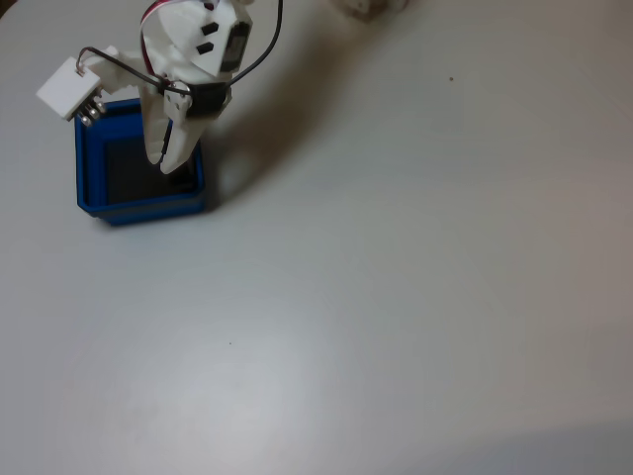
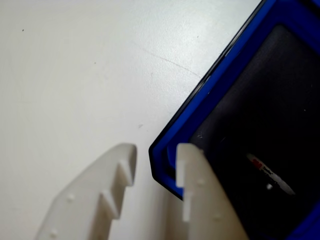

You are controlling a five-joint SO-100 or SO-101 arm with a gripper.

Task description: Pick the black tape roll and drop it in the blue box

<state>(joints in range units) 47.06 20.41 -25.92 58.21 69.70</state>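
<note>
The blue box (image 1: 138,209) sits at the upper left of the table in the fixed view. My white gripper (image 1: 164,158) hangs over the box's right side, pointing down. In the wrist view the gripper (image 2: 156,152) is open, with nothing between its fingers. One fingertip is over the table and the other is over the near corner of the blue box (image 2: 220,90). The black tape roll (image 2: 270,176) lies on the box's dark floor. It blends into the floor, and mainly a sliver of its pale core with a red mark stands out.
The white tabletop (image 1: 396,297) stretches wide and bare to the right and front of the box. A white connector block (image 1: 67,91) on a cable hangs off the arm above the box's left rim. A pale object (image 1: 368,8) sits at the top edge.
</note>
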